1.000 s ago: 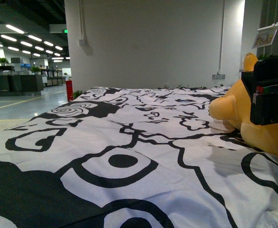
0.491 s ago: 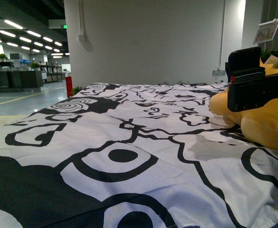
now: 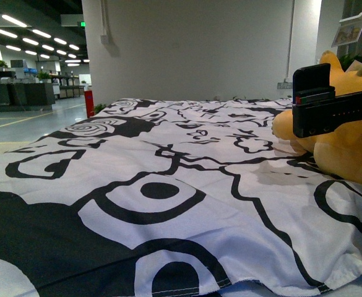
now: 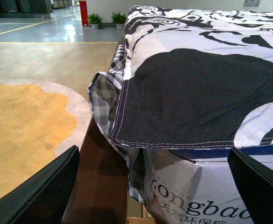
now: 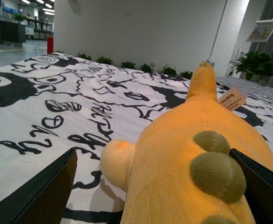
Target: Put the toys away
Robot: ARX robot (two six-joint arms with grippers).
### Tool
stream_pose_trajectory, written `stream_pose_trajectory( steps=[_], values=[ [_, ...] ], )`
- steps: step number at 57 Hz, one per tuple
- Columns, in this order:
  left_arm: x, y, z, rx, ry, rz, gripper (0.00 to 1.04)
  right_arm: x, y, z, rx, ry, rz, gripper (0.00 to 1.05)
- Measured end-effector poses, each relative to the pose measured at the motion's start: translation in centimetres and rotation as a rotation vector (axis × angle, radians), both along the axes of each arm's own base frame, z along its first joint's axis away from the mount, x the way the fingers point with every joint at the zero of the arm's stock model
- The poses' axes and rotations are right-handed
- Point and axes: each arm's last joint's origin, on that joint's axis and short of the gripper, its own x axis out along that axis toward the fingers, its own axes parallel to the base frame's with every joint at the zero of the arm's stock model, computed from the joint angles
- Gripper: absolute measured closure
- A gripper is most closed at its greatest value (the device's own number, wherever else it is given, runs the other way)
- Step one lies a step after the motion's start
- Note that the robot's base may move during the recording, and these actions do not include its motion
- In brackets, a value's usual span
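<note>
On black-white printed cloth (image 3: 168,148): plump orange plush toy (image 5: 173,154), olive bumps; left gripper (image 4: 152,151), right gripper (image 5: 152,151) fingers wide apart, empty.

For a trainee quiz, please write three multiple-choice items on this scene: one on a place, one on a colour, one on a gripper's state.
1. Where does the plush toy lie? A. On the floor. B. On the black-and-white cover. C. On a chair.
2. What colour are the bumps on its back? A. Blue. B. Red. C. Olive-green.
3. How is the right gripper? A. Jaws open. B. Shut on the toy. C. Shut on the cover.
Key: 1 B, it rests on the cover; 2 C, the right wrist view shows them; 3 A, its jaws stand wide apart.
</note>
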Motion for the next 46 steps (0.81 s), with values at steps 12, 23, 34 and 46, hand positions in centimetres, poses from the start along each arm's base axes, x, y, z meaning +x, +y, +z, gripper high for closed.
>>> stream_pose_trajectory(
  steps=[12,23,34,46],
  values=[
    [0.0,0.0,0.0,0.000,0.000,0.000,0.06,-0.1,-0.1,-1.2,-0.018,0.000,-0.022,0.06],
    [0.0,0.0,0.0,0.000,0.000,0.000,0.06,-0.2,-0.2,-1.4,-0.022,0.001,-0.028,0.09],
    [0.0,0.0,0.0,0.000,0.000,0.000,0.06,-0.5,-0.4,-1.2,-0.031,-0.004,-0.019,0.37],
    [0.0,0.0,0.0,0.000,0.000,0.000,0.06,-1.0,-0.6,-0.7,-0.037,-0.020,0.011,0.71]
  ],
)
